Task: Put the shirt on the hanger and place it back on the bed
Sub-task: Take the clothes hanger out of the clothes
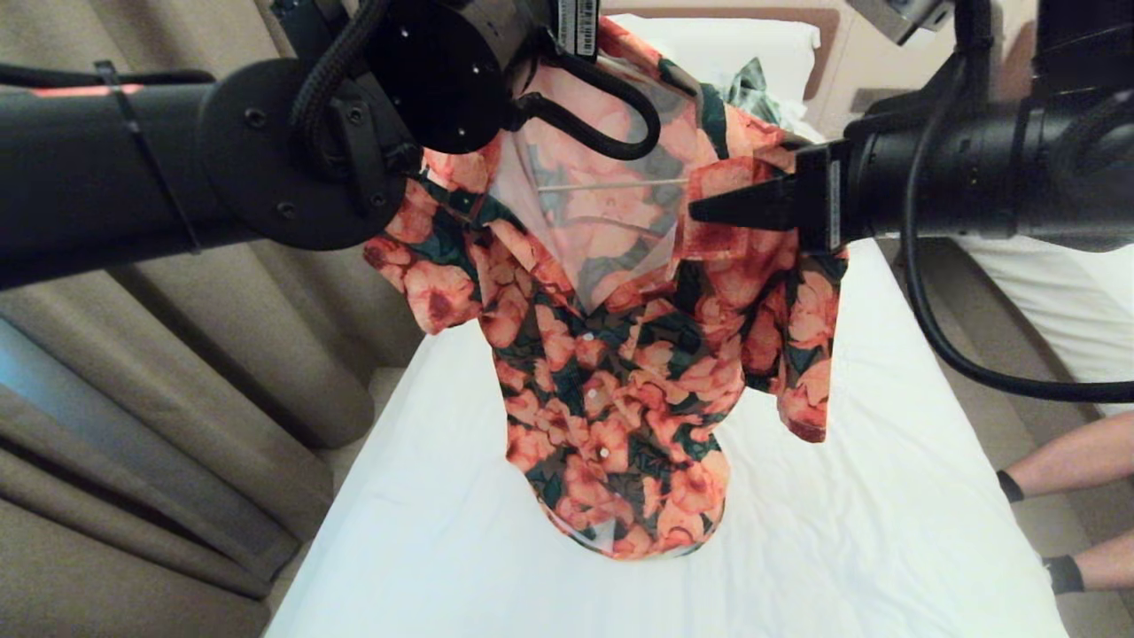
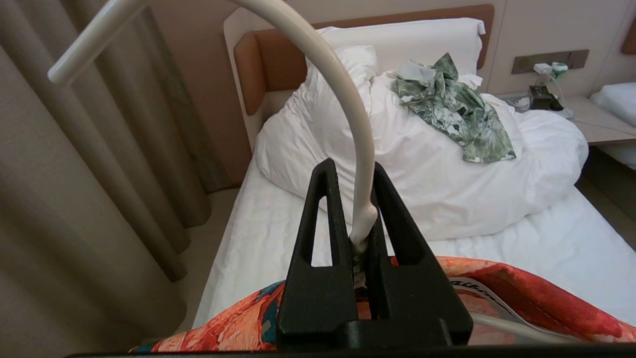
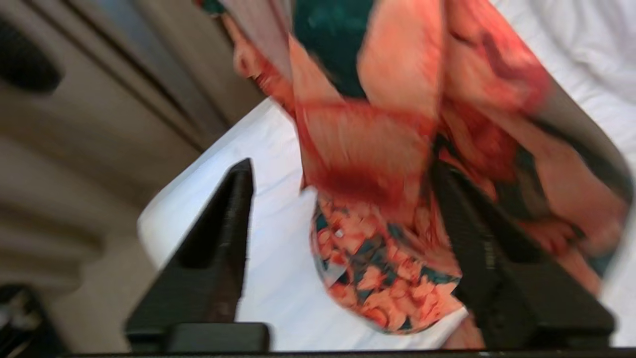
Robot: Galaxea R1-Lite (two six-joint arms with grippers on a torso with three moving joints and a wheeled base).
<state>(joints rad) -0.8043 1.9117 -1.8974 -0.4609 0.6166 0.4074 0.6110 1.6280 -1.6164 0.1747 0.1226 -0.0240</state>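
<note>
The flowered shirt [image 1: 620,354] hangs in the air over the bed [image 1: 868,496], draped on the cream hanger [image 2: 361,124], and its hem touches the sheet. The hanger's crossbar [image 1: 611,186] shows in the open neck. My left gripper [image 2: 353,166] is shut on the hanger's neck just below the hook, above the collar. My right gripper [image 1: 709,211] is level with the shirt's right-hand shoulder, fingers pointing at it. In the right wrist view that gripper [image 3: 343,166] stands open, with the shirt [image 3: 397,149] hanging loose in front of the jaws and brushing one finger [image 3: 467,223].
Beige curtains [image 1: 177,399] hang close on the left of the bed. A bunched duvet [image 2: 422,174] with a green leaf-print garment [image 2: 457,109] lies at the headboard end. A person's legs show at the lower right, beside a second bed [image 1: 1063,292].
</note>
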